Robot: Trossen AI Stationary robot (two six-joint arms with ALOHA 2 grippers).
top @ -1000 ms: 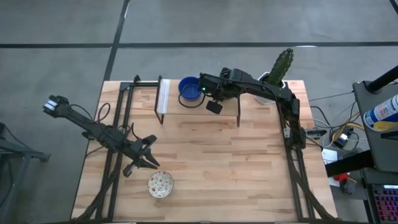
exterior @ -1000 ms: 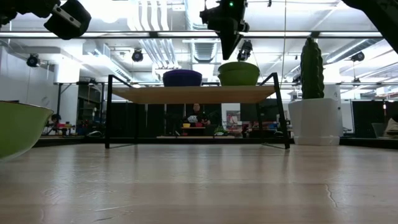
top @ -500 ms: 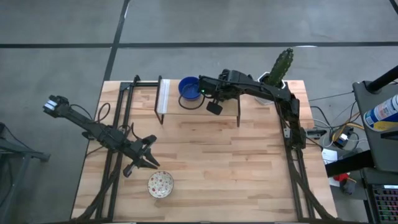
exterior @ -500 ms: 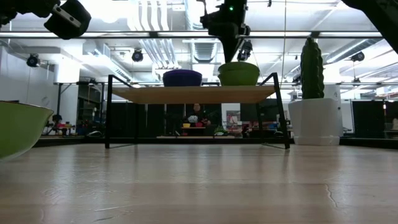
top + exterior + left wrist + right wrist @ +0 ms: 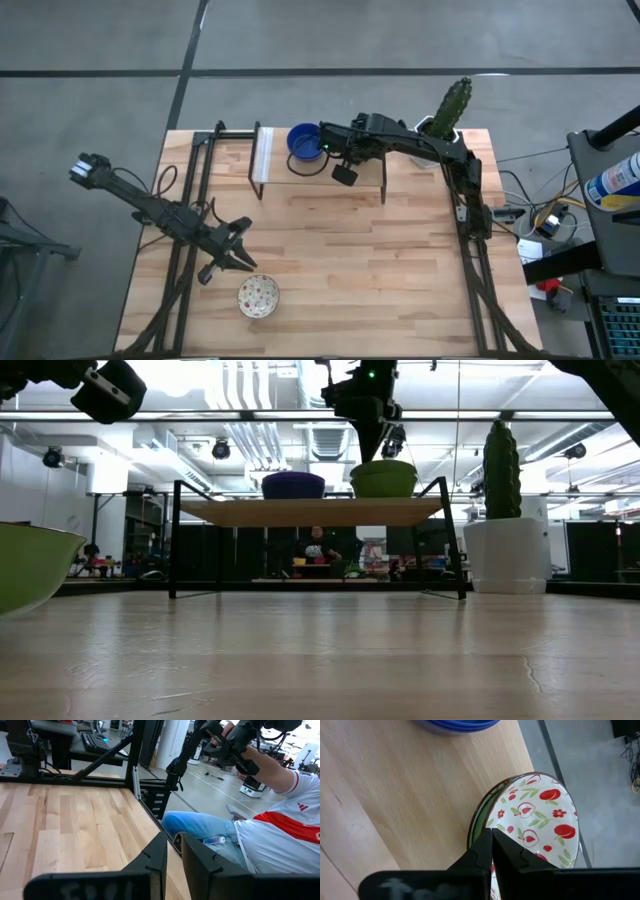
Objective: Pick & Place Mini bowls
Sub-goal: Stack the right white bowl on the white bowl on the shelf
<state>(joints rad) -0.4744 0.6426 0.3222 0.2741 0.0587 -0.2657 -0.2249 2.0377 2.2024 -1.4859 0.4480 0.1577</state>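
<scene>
A black-framed wooden shelf (image 5: 320, 172) stands at the table's far edge. On it sit a cobalt blue mini bowl (image 5: 303, 143) (image 5: 293, 485) and, beside it, a floral mini bowl (image 5: 540, 820) (image 5: 383, 480) nested in another bowl, all upright. My right gripper (image 5: 491, 837) (image 5: 377, 448) reaches over the shelf, pointing down, and is shut at the floral bowl's rim. Another floral mini bowl (image 5: 258, 297) (image 5: 25, 565) stands on the table near the near edge. My left gripper (image 5: 243, 258) (image 5: 174, 854) hovers well above it, off to its side, slightly open and empty. My right gripper comes from above, pointing down, and is shut on the floral bowl's rim (image 5: 479, 822) on the side toward the blue bowl, one finger over the green outer wall and one over the patterned inside. The bowl stands upright nested in another bowl on the shelf board (image 5: 310, 512).
A white pot with a green cactus (image 5: 445, 115) (image 5: 500, 545) stands at the table's far right corner beside the shelf. Black arm frames run along the table's left and right sides. A person in a white-and-red shirt (image 5: 280, 815) sits beyond the table edge.
My right gripper has edged slightly toward the table's right above the floral bowl on the shelf and has closed. The bowls have kept their places.
</scene>
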